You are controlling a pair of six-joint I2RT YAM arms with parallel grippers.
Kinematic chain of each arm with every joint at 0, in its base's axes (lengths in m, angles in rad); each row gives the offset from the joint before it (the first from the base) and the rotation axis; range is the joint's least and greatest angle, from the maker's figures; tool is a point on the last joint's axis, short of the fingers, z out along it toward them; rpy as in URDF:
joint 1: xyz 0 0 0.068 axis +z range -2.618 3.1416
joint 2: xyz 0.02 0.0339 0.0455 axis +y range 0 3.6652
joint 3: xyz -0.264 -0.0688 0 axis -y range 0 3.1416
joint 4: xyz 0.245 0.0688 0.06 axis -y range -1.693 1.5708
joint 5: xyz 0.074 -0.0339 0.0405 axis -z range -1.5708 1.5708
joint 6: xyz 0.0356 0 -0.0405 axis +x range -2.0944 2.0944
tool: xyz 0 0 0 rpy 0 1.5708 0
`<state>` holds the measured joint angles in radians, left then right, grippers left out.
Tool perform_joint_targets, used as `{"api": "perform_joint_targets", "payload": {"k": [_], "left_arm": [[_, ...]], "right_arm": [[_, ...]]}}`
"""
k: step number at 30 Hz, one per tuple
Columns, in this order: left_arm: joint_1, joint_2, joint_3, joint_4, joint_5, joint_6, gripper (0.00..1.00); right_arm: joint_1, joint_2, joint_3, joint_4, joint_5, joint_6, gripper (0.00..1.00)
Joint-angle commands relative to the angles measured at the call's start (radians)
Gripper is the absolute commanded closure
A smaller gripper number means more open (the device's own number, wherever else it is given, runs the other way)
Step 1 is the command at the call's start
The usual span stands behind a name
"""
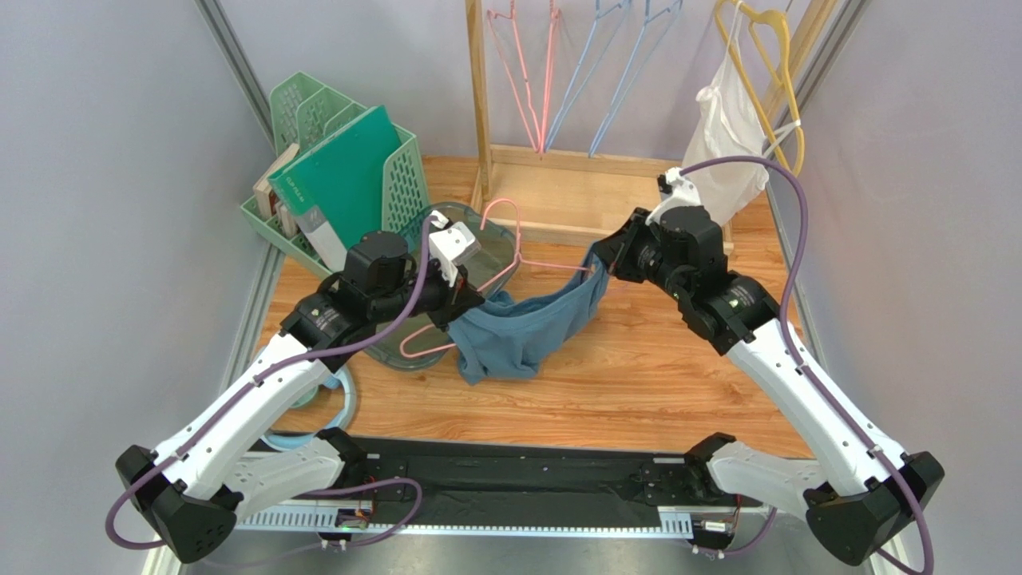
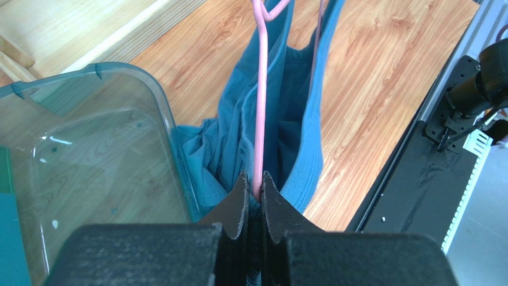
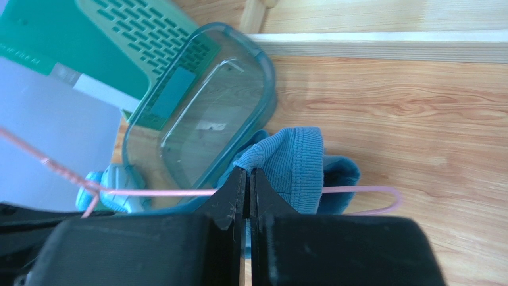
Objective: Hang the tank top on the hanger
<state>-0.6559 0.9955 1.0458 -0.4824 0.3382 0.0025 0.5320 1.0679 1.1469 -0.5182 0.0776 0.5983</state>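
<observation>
The pink hanger (image 1: 518, 246) hangs well above the table at the centre, and the dusty blue tank top (image 1: 528, 330) sags from it onto the wood. My left gripper (image 1: 466, 302) is shut on the hanger's wire (image 2: 260, 107), with tank top fabric (image 2: 229, 137) bunched right at its tips (image 2: 254, 180). My right gripper (image 1: 600, 266) pinches the tank top's ribbed edge (image 3: 295, 161) at its tips (image 3: 248, 174). That edge is draped over the hanger's bar (image 3: 161, 192) near its rounded end.
A clear teal bin (image 1: 480, 258) sits under my left wrist. Behind it is a green file basket (image 1: 348, 168). A wooden rack (image 1: 564, 180) at the back holds pink and light-blue hangers. A yellow hanger with a white garment (image 1: 732, 132) hangs at the back right.
</observation>
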Motion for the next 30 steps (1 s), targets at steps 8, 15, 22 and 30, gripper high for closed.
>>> {"api": "perform_joint_targets", "payload": {"k": [8,15,22,30], "left_arm": [[-0.008,-0.008,0.005,0.025,-0.016,0.021,1.00],[-0.008,-0.011,0.002,0.031,-0.015,0.019,1.00],[-0.007,-0.024,-0.001,0.037,-0.031,0.021,1.00],[-0.008,-0.052,-0.010,0.054,-0.025,0.021,1.00]], "right_arm": [[0.132,-0.037,0.057,0.014,0.063,0.027,1.00],[0.137,-0.088,-0.058,-0.028,0.126,0.049,1.00],[0.137,-0.112,-0.113,-0.036,0.102,0.070,1.00],[0.137,-0.117,-0.138,-0.032,0.028,0.061,0.95]]}}
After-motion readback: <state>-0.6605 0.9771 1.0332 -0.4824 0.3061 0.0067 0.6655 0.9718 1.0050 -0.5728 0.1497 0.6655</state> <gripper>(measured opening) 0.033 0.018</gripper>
